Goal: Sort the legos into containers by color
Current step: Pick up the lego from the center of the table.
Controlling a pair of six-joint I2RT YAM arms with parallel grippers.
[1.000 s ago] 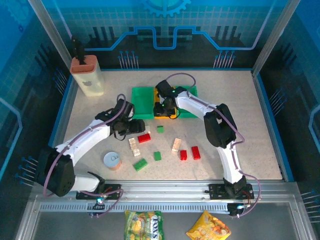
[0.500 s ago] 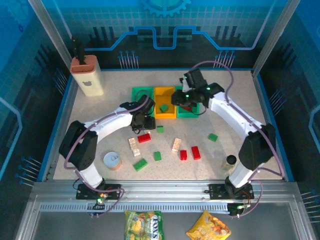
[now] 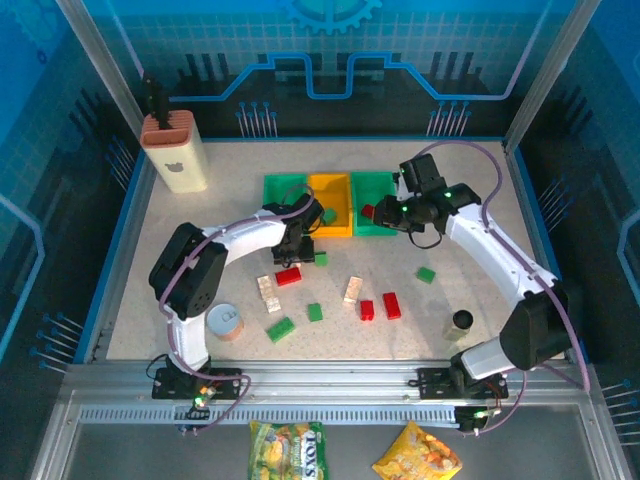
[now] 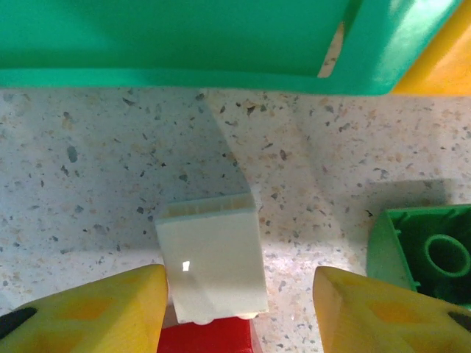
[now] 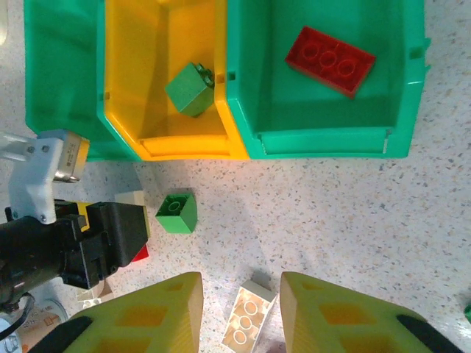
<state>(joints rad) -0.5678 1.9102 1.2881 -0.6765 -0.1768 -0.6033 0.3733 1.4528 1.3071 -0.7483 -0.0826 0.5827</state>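
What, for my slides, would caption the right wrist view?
Red lego in a green tray, green lego in the yellow tray.

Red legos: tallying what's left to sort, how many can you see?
4 red legos: one in the right green tray, one beside the left gripper, two side by side mid-table. Arms may hide more.

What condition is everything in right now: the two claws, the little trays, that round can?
Left gripper: open, astride a cream brick.
Right gripper: open, empty.
Left green tray: nothing seen inside.
Yellow tray: holds one green brick.
Right green tray: holds one red brick.
Can: upright, lid on.
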